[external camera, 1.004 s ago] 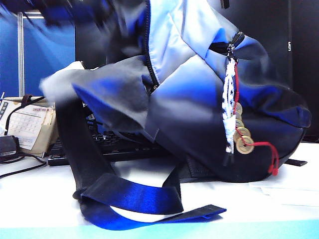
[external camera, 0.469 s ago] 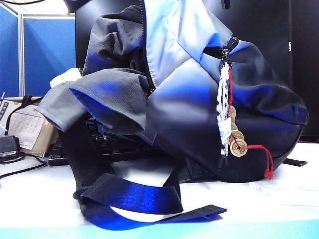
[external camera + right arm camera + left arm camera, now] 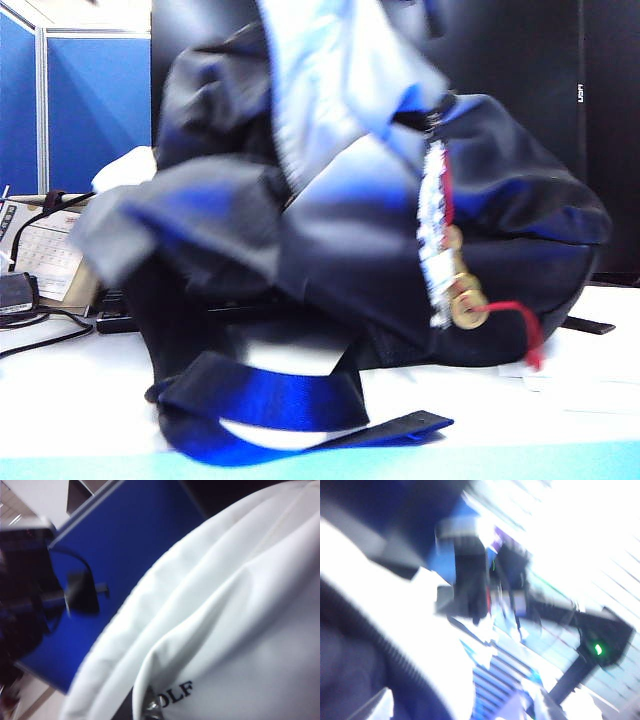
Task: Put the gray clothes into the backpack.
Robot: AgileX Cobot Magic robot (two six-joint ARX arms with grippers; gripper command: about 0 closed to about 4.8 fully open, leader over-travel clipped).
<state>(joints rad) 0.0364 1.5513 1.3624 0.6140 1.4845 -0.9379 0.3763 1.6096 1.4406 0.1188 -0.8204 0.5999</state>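
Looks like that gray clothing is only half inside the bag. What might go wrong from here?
Much of the gray clothes hangs outside the backpack, so it may slide back out. The backpack stands blurred, apparently moving, and might tip over. The dangling brass coins and red string might snag. Neither hand shows clearly.

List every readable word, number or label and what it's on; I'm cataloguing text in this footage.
"OLF", black letters on the backpack's white panel in the right wrist view; anything before them is hidden.
Small white vertical mark on the dark panel behind the backpack: too small to read.
Desk calendar, exterior view: print too small to read.
Left wrist view: too blurred, nothing readable.
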